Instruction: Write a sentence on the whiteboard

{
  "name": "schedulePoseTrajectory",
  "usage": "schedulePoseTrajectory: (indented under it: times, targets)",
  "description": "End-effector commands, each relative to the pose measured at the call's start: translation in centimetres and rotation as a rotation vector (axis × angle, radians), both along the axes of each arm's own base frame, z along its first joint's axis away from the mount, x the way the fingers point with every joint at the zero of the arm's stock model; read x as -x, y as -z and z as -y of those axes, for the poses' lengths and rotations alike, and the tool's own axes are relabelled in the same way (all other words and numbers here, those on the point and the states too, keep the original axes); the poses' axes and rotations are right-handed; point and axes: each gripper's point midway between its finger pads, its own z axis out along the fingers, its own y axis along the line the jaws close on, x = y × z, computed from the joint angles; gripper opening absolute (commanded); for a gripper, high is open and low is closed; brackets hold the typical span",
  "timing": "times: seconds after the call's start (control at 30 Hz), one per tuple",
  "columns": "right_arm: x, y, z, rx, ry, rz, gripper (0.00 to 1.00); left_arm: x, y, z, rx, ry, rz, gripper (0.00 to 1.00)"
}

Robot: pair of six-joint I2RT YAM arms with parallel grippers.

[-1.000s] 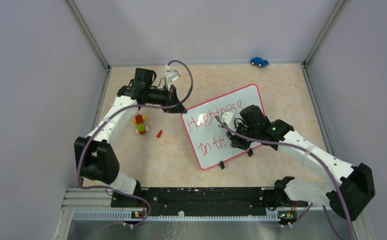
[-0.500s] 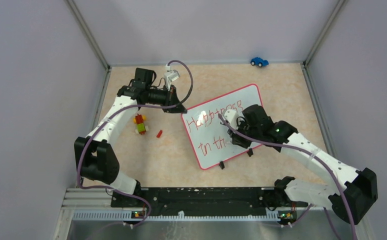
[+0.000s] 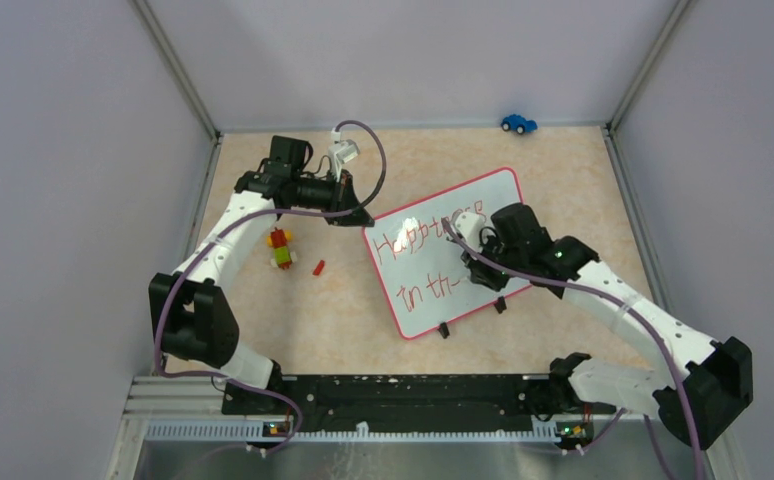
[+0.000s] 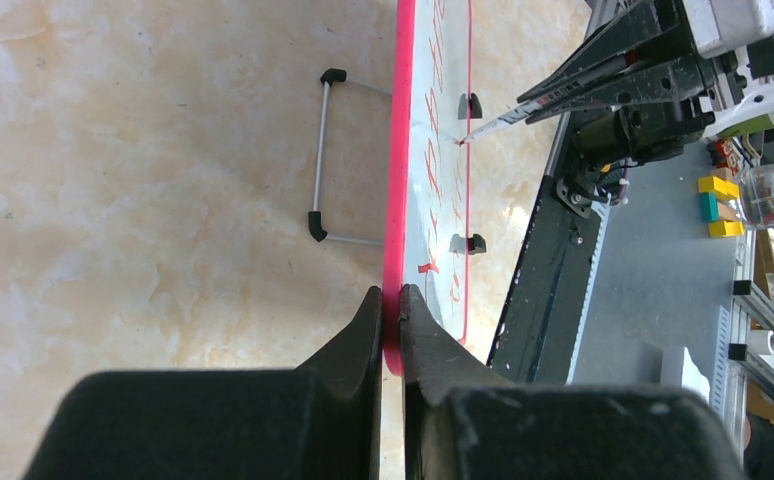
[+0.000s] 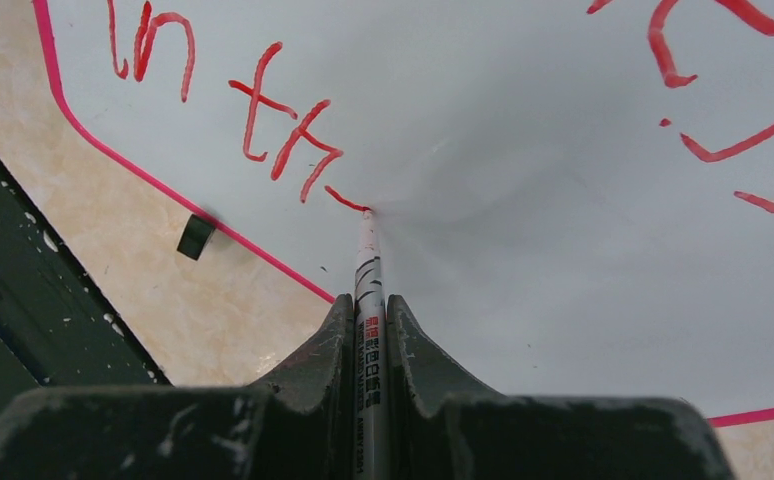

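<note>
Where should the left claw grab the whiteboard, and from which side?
Pinch the whiteboard by its red frame, edge-on from the left, at the corner where the left claw grips now. The board is flat and propped up, so only its edge fits, and that corner is clear of the marker.

- The top view is bright and even. Soft light comes from above, and everything looks sharp.
- A small white shine sits on the upper left part of the whiteboard [image 3: 413, 262].
- The arms make only faint, soft shadows on the table [image 3: 353, 300].
- In the left wrist view, the table looks pale and washed out. The left gripper [image 4: 391, 300] is almost black, with few details.
- In the right wrist view, the whiteboard looks grey, not white. A soft shadow spreads around the tip of the marker [image 5: 368, 285].
- The red writing there is sharp. The right gripper [image 5: 368, 305] is dark and a bit fuzzy.
</note>
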Motion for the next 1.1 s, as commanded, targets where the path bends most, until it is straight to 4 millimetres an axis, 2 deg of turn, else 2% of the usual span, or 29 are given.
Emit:
schedulePoseTrajectory:
  times: [0.0,0.23,0.57,0.9,1.07]
  targets:
    - [-2.8,-3.1,0.4,-0.011,0.041,0.125,0.0,1.3,3.0,0.5,-0.064,0.03,-0.091,0.0]
    - [-3.2,-4.0,-0.9,-0.06,0.024,0.123,0.0,1.4,2.8,0.5,-0.065,0.03,-0.083,0.0]
    - [-1.7,-2.2,-2.2,-0.072,-0.031,0.052,0.0,1.5,3.0,0.5,-0.068,0.033,-0.084,0.0]
    - [-0.3,0.4,-1.4,-0.021,-0.057,0.005,0.0,1.5,3.3,0.5,-0.068,0.036,-0.09,0.0]
    - [0.0,0.8,-1.0,-0.006,-0.059,0.004,0.0,1.5,3.3,0.5,-0.068,0.037,-0.086,0.0]
